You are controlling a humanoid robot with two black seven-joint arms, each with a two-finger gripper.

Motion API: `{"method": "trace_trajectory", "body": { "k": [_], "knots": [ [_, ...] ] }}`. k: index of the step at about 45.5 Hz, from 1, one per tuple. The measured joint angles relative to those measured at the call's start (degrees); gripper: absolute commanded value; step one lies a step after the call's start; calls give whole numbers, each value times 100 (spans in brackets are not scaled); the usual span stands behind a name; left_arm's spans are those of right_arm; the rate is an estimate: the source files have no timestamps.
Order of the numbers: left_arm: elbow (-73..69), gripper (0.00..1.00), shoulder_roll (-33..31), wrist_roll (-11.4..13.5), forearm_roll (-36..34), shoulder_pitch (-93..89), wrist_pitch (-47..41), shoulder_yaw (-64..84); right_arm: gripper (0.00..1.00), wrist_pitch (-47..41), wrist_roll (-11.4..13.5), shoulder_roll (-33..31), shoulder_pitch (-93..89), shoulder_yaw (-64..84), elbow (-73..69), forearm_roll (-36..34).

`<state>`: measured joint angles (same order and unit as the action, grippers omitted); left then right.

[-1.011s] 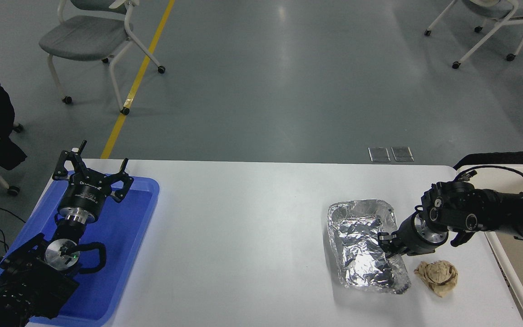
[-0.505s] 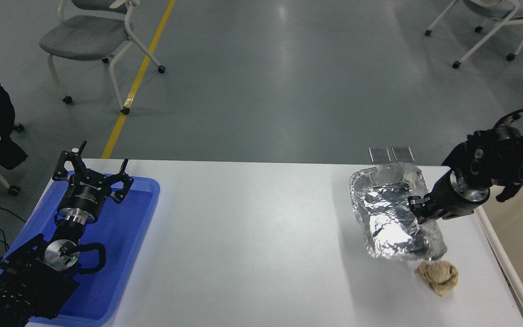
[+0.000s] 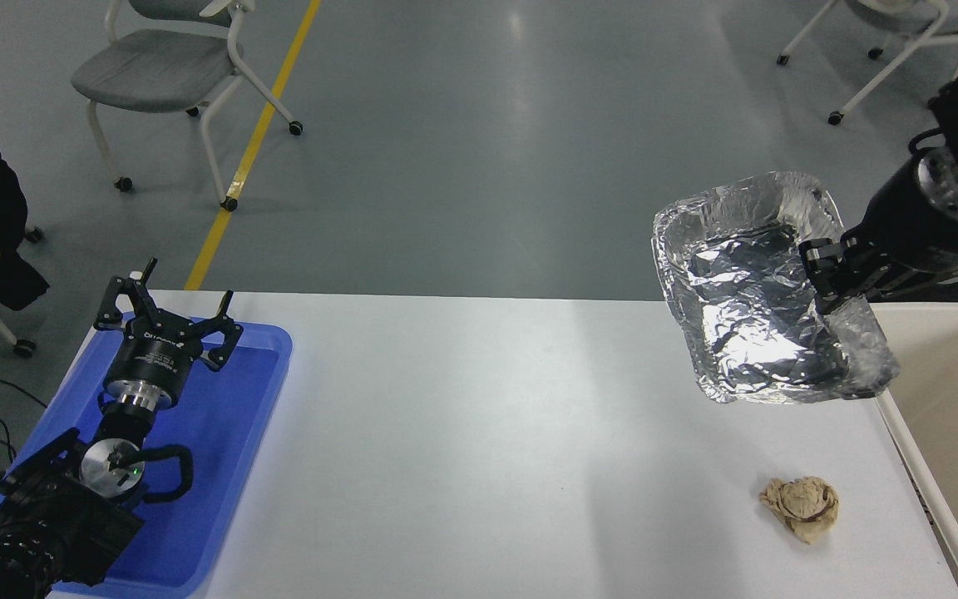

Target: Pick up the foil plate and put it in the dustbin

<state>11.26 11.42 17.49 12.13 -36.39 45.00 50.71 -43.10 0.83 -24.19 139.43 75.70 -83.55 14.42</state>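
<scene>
- Over at the far left, the left gripper [image 3: 165, 314] sits parked above the blue plastic tray [image 3: 259, 391], its fingers spread wide with nothing between them.
- The middle of the white table [image 3: 462, 433] is where little happens; beyond it stands a grey chair [image 3: 165, 71] on the floor beside a yellow line [image 3: 256, 137].
- Moving right, the foil plate [image 3: 762, 308] hangs in the air above the table's right end, tilted so its crinkled inside faces the camera and its lower corner droops toward the dustbin's side.
- Below it, near the table's front edge, a crumpled tan paper ball [image 3: 801, 507] lies well apart from the plate.
- The right gripper [image 3: 835, 270] is pinched closed on the plate's right-hand rim; the plate hangs to the left of and below the grip, the arm reaching in from the upper right.
- At the right edge, the cream dustbin [image 3: 920, 312] stands just beside the table, its opening partly in view.
- To my eye the lift is done and the carry is in hand. The next move calls for swinging the plate rightward until it sits wholly over the bin's opening, then letting go; the flimsy foil could sag or catch the rim.
</scene>
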Motion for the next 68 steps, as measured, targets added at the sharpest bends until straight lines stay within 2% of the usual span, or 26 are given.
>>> {"method": "trace_trajectory", "body": {
  "k": [10, 17, 23, 33, 41, 46, 57, 68],
  "knots": [
    [-4, 100, 0, 0, 0, -2, 0, 0, 0, -122, 1, 90, 481, 365, -124, -66],
    [-7, 100, 1, 0, 0, -8, 0, -5, 0, -158, -1, -139, 598, 690, -65, 282],
    [-7, 100, 1, 0, 1, -9, 0, -7, 0, -173, -13, -727, 564, 847, 217, 985],
    [-7, 100, -1, 0, 0, -7, 0, -8, 0, -184, -35, -2066, 46, 658, 1213, 2495],
    [-7, 100, 0, 0, 0, -7, 0, -9, 0, -99, -44, -3040, -1185, -276, 2252, 3410],
    [-7, 100, 0, 0, 0, -6, 0, -9, 0, 208, -44, -3456, -2333, -1143, 2869, 3752],
    [-9, 100, 1, 0, 1, -5, 0, -8, 0, 1351, -81, -3575, -5046, -2919, 3976, 4037],
    [-9, 100, 0, 0, 0, -4, 0, -9, 0, 2397, -117, -2769, -7464, -4228, 5424, 3840]
  ]
}}
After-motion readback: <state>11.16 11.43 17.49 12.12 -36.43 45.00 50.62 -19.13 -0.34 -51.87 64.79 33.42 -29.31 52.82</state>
